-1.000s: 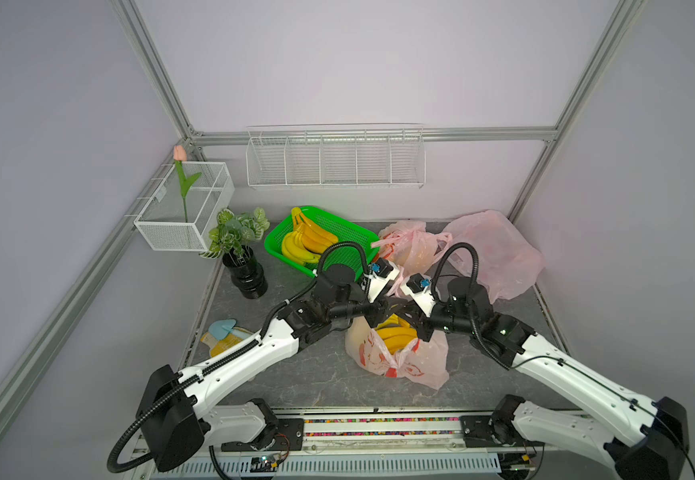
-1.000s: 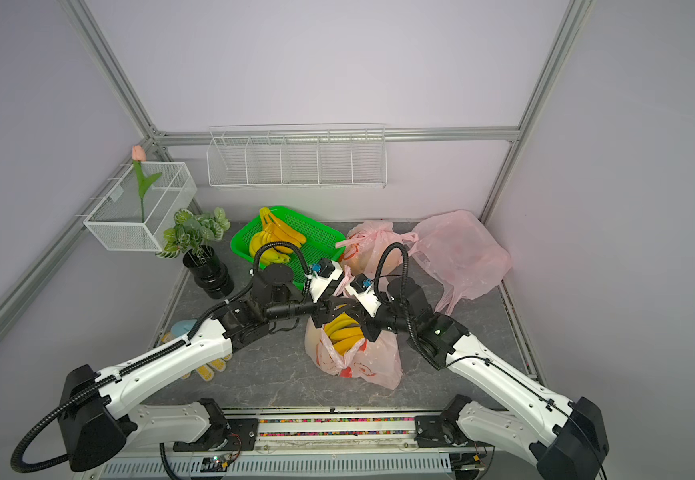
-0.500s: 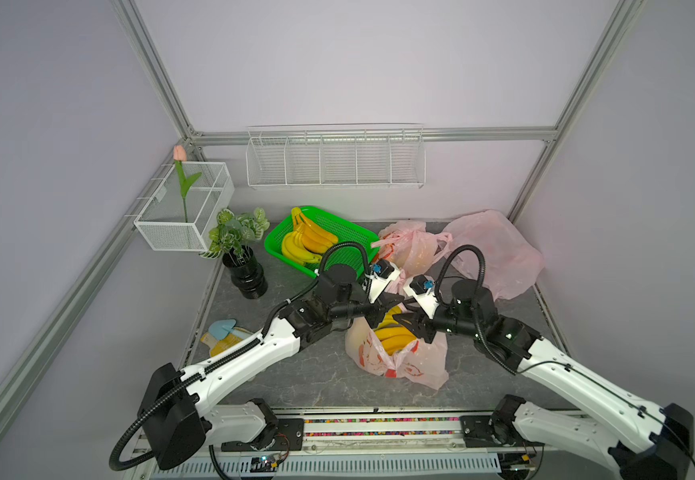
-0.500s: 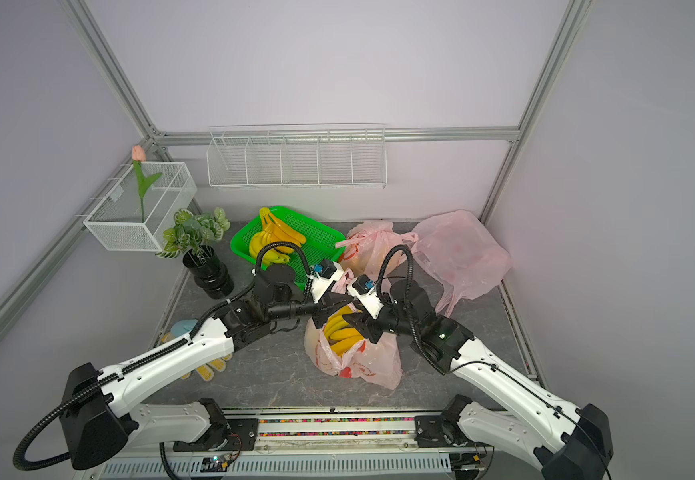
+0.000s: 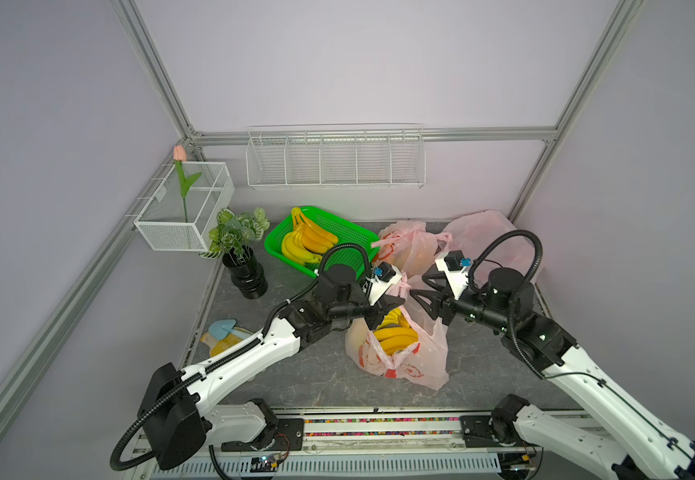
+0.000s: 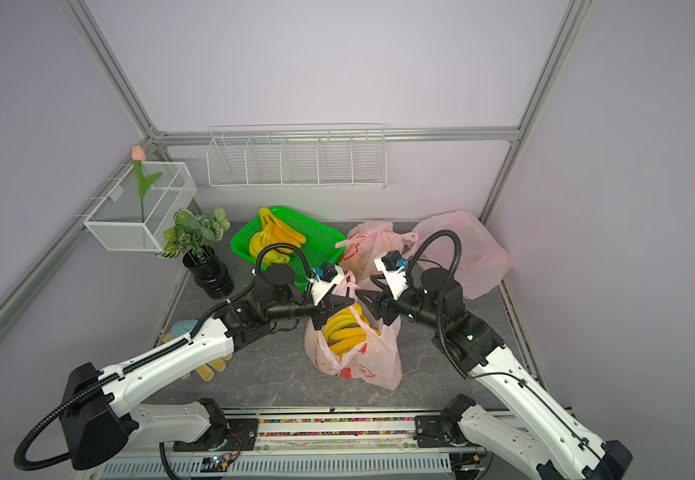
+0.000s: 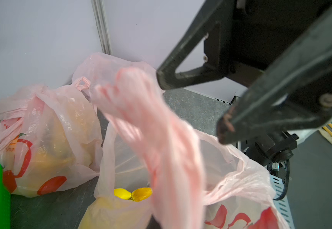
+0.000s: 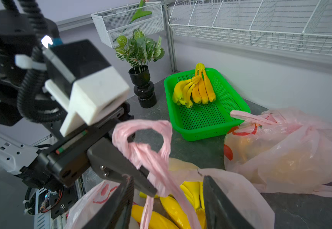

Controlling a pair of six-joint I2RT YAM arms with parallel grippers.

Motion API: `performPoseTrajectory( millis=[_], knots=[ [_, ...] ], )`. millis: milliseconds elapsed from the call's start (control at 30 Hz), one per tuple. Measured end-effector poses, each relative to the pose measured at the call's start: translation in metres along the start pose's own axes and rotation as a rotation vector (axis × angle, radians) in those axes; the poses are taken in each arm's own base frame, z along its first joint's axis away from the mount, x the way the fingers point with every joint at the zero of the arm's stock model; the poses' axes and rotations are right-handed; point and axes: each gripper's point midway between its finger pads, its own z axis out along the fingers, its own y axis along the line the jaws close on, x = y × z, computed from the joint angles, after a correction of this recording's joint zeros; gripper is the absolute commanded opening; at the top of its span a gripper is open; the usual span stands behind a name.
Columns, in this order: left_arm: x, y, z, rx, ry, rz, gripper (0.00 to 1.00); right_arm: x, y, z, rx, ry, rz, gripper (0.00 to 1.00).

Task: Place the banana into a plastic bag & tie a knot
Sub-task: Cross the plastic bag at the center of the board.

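Note:
A pink plastic bag stands mid-table with its mouth open, and a yellow banana bunch lies inside it. My left gripper is shut on the bag's twisted handle and holds it up above the mouth. The right gripper stands open just beside it, its fingers clear of the hanging strand. In the left wrist view the handle hides the left gripper's own jaws.
A green basket with more banana bunches sits at the back. Two pink bags, one of them filled, lie behind the right arm. A plant in a black vase and gloves with a small trowel are at the left.
The left gripper is still shut on the bag's handle. The right gripper has opened and let go of it, staying close by.

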Motion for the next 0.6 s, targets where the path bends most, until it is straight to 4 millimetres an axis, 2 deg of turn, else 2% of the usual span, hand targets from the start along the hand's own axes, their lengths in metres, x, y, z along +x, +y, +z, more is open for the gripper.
performPoseTrajectory(
  millis=[67,300,600],
  knots=[
    [0.001,-0.004,0.0,0.021,-0.001,0.015,0.03,-0.003,0.0,0.005,-0.007,0.005,0.002,0.57],
    [0.009,-0.011,0.001,0.068,0.01,0.059,0.03,0.009,-0.002,0.02,-0.032,0.058,0.024,0.55],
    [0.017,-0.019,0.003,0.098,0.021,0.108,0.03,0.006,0.006,0.024,-0.089,0.065,0.034,0.56]
  ],
)
